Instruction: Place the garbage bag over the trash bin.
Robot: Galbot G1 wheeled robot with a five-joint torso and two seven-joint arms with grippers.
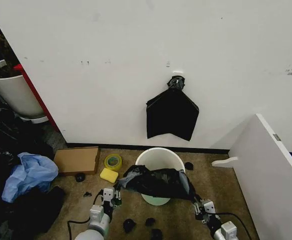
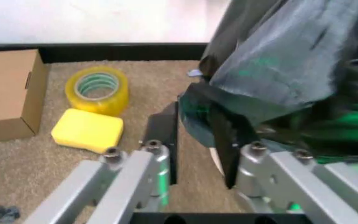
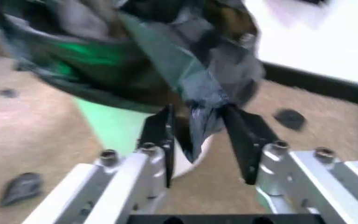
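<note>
Both hands are letting go of the bag [image 1: 156, 181], left hand [image 1: 116, 194] on one end and right hand [image 1: 198, 202] on the other, as it hangs stretched between them across the near rim of the bin [image 1: 158, 159] on the floor.

Light: bright, even indoor light on the white wall [image 1: 135, 60]; left floor corner dim.
Glare: pale sheen on the glossy black plastic garbage bag [image 1: 156, 181].
Colour spill: green glow on the bag in both wrist views.
Focus: wrist views soft, right one most smeared.
</note>
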